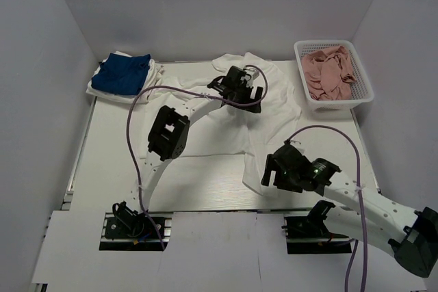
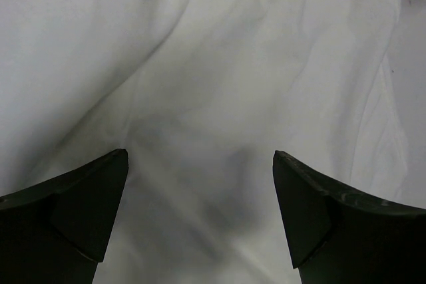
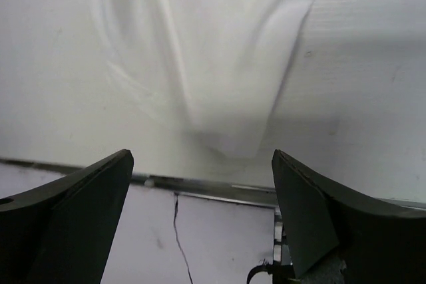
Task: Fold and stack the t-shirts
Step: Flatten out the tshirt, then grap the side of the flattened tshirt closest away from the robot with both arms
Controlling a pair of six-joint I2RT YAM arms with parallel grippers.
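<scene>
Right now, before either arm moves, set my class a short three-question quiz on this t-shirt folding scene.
1. True or false: the royal-blue t-shirt lies on a folded white t-shirt at the far left.
2. Below the left gripper lies: A) the spread white t-shirt; B) bare table; C) a towel.
3. What fills the basket, and is the right gripper open or shut?
Key: 1 true; 2 A; 3 pink cloth, open.
</scene>
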